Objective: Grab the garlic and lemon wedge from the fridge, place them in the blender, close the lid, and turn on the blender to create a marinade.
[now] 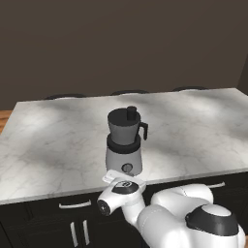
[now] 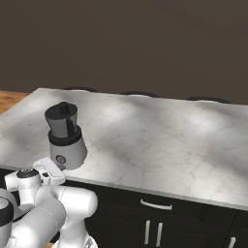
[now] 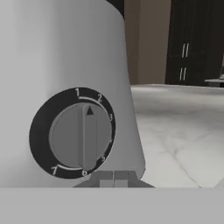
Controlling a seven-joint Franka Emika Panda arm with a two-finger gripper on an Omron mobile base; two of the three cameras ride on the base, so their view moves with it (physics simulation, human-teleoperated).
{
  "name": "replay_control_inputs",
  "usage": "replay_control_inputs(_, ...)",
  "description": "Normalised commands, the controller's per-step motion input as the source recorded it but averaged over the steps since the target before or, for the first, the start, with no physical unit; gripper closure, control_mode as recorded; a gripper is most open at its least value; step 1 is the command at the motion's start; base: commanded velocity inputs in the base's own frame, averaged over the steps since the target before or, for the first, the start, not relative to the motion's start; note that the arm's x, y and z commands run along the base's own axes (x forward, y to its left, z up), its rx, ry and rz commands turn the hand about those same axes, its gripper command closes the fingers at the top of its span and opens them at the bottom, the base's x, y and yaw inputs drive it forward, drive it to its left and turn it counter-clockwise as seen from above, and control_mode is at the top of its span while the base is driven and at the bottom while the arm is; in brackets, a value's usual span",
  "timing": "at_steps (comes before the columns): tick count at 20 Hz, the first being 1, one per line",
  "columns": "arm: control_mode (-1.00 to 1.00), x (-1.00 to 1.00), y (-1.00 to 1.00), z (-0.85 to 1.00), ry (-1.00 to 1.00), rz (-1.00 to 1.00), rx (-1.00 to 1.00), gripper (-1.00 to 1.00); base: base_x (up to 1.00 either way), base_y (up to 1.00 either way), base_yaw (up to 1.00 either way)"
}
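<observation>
The blender [image 1: 124, 145] stands near the front edge of the marble counter [image 1: 58, 140], its dark jar capped by the black lid [image 1: 127, 116]. From the right side the blender [image 2: 65, 140] and lid [image 2: 61, 110] look the same. My gripper [image 1: 125, 173] is shut and sits just in front of the base, level with the round knob [image 1: 127, 167]. In the hand view the knob [image 3: 83, 135] is very close and its arrow points between 1 and 2. The gripper [image 3: 113, 178] has its fingertips pressed together just under the dial. Garlic, lemon wedge and fridge are out of view.
Dark cabinet drawers with pale handles [image 2: 156, 205] run under the counter's front edge. Stool backs [image 1: 130, 91] line the far edge. Open marble [image 2: 169, 140] spreads right of the blender. Wood floor [image 2: 12, 99] shows at the left.
</observation>
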Motion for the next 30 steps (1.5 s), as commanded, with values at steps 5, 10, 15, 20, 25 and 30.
replay_control_inputs(5,-1.00,-0.09,0.00,-0.18,0.07,0.01,0.00,1.00,0.00,0.00,0.00)
replay_control_inputs(10,-1.00,-0.04,0.00,-0.18,0.03,0.00,0.00,1.00,0.00,0.00,0.00)
replay_control_inputs(15,-1.00,0.11,0.00,0.00,0.00,0.00,0.00,1.00,0.00,0.00,0.00)
replay_control_inputs(20,-1.00,0.21,0.00,-0.01,0.00,0.00,0.00,1.00,0.00,0.00,0.00)
replay_control_inputs(25,-1.00,0.20,0.00,-0.04,0.00,0.00,0.00,1.00,0.00,0.00,0.00)
replay_control_inputs(30,-1.00,0.03,0.00,0.00,0.00,0.00,0.00,1.00,0.00,0.00,0.00)
